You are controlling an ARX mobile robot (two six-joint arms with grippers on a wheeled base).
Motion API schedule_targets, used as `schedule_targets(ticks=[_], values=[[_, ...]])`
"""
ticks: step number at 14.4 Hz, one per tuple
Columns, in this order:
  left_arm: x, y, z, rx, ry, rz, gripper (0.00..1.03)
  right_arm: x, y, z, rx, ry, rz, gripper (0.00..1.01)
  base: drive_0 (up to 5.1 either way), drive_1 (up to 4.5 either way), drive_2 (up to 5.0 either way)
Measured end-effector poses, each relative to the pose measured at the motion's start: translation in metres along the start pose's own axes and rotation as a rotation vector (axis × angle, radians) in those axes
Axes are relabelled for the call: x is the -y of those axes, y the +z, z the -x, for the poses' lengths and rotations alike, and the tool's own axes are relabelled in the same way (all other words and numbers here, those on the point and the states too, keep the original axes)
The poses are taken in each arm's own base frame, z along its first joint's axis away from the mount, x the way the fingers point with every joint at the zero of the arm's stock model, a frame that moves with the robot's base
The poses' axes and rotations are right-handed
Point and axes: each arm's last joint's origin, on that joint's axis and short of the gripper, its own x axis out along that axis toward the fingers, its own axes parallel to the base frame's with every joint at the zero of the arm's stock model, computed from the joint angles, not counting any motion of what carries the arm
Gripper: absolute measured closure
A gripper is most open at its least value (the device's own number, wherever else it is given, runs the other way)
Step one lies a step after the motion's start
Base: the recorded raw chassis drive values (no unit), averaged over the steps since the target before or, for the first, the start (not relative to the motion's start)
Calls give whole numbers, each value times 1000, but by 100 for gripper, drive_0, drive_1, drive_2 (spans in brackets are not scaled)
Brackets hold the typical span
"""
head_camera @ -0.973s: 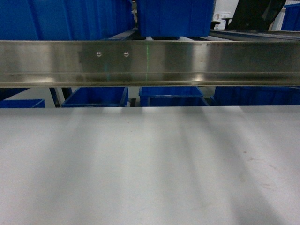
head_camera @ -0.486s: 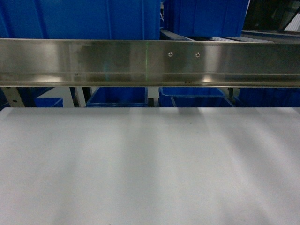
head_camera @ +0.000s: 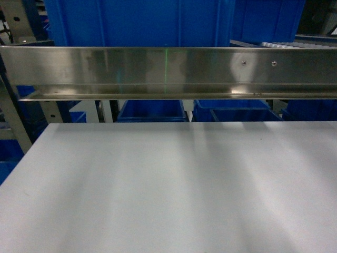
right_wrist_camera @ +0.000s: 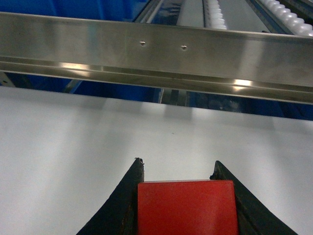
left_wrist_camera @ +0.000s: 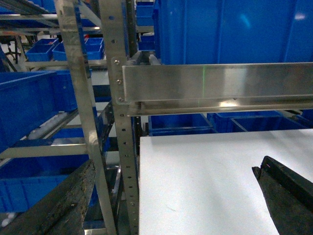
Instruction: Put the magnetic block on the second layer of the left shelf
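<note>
The rail (head_camera: 168, 71) has slid right across the head view — its two screws (head_camera: 258, 63) now sit far right, and the table's left edge (head_camera: 26, 158) and an upright (head_camera: 16, 121) have appeared.

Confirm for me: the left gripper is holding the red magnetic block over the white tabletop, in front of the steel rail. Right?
Not quite. The right gripper holds the magnetic block, as the right wrist view shows. The left gripper is open and empty. The rest stands: white tabletop below, steel rail ahead.
</note>
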Motion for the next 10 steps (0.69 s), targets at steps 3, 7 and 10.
schedule_targets(ticks=[3,7,10], values=[[0,0,0,1,1,0,5,0,0,0,0,-1,0,68,-477,268,268],[0,0,0,1,0,0,5,0,0,0,0,0,0,68,-499,246,246],[0,0,0,0,1,0,5,0,-1,0,-3,-2,0,68,-500,245,245]])
